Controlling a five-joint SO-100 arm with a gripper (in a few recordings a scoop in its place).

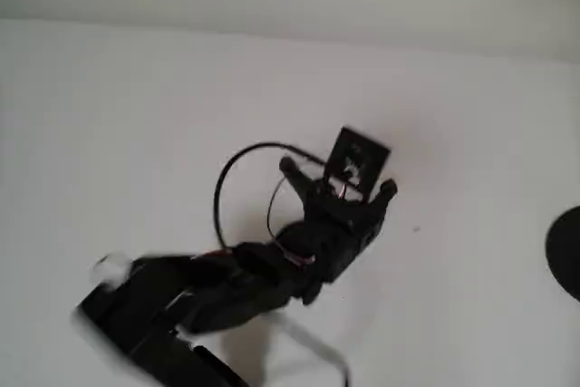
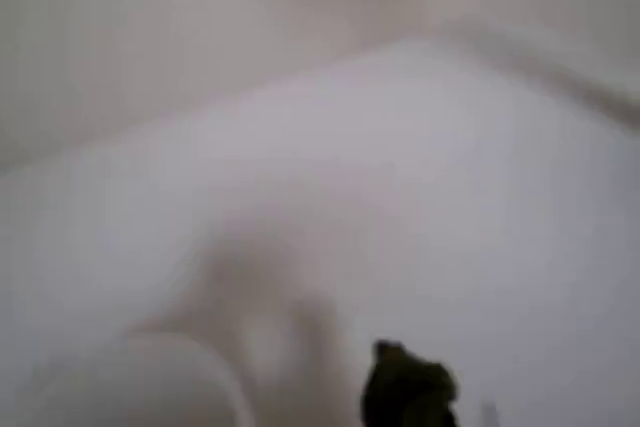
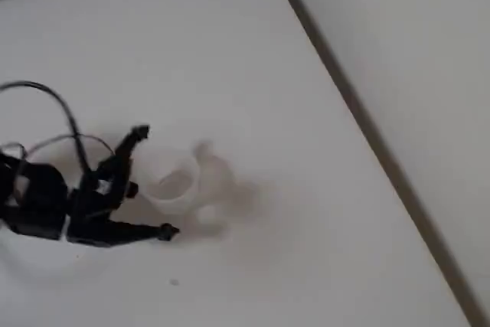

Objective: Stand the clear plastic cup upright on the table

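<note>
A: In the fixed view I see the clear plastic cup (image 3: 178, 181) between the two black fingers of the gripper (image 3: 153, 183). One fingertip (image 3: 140, 133) is above the cup in the picture, the other one is below it, near the cup's lower side.

B: Are the jaws holding it?

A: They stand wide apart, with the cup in the gap. If a finger touches the cup wall, I cannot tell; the picture is blurred. I also cannot tell if the cup is upright or tilted. It looks like I see its round rim, facing the camera.

B: In the overhead view the gripper (image 1: 337, 178) is spread as well, but the cup I cannot find there. A black square tag (image 1: 359, 162) sits between the fingers. At the right edge of the white worktop (image 1: 471, 133) there is a dark round shape (image 1: 567, 251), well apart from the arm.

A: The fixed view has no such shape. It shows the worktop edge as a dark diagonal line (image 3: 360, 112).

B: The wrist view is very unsharp. A pale curved form at lower left may be the cup (image 2: 150, 382), and one dark fingertip (image 2: 405, 387) is at the bottom, to the right of it.
</note>
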